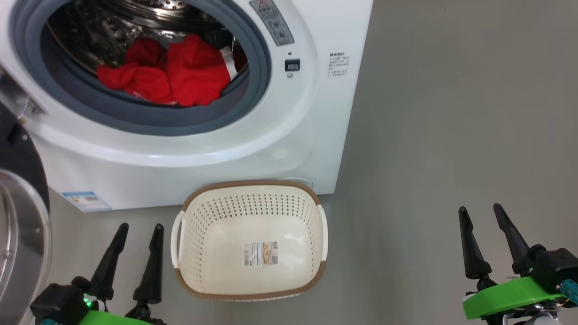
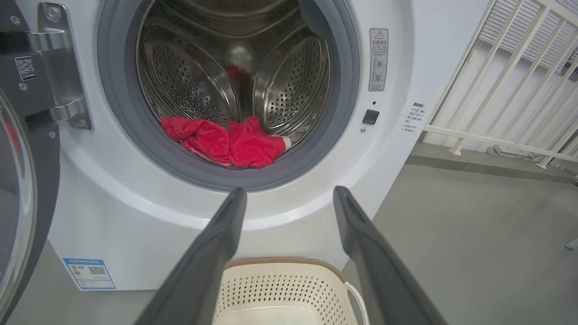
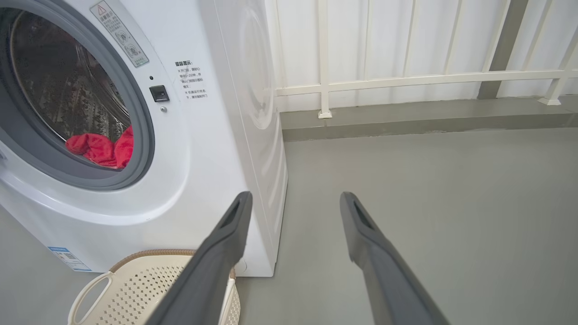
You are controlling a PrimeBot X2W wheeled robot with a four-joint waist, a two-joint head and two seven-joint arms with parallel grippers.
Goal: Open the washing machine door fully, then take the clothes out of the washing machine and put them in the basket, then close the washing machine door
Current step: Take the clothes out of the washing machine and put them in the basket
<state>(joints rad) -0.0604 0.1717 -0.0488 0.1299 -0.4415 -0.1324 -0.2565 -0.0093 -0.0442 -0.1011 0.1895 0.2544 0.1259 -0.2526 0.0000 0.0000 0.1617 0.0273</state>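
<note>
Several crumpled bright red clothes (image 1: 171,74) lie in a soft heap at the bottom front of the perforated steel drum (image 2: 189,85), against the smooth grey rubber gasket (image 1: 135,117). We see a small white patch at the heap's right edge. The washing machine (image 1: 271,135) is a white, glossy box with a round opening. The washing machine door (image 1: 20,158) stands swung open at the machine's left, showing its black rim and curved window.

On the grey floor (image 1: 429,135), just before the machine, stands the basket (image 1: 253,185): cream plastic, rectangular with rounded corners, perforated walls, a brown woven-look rim and white side handles. We see nothing inside it except a label sticker.

We find the left gripper (image 1: 140,228) just left of the basket, fingers parted and holding nothing. The right gripper (image 1: 479,208) sits well apart to the right, likewise parted and unloaded.
</note>
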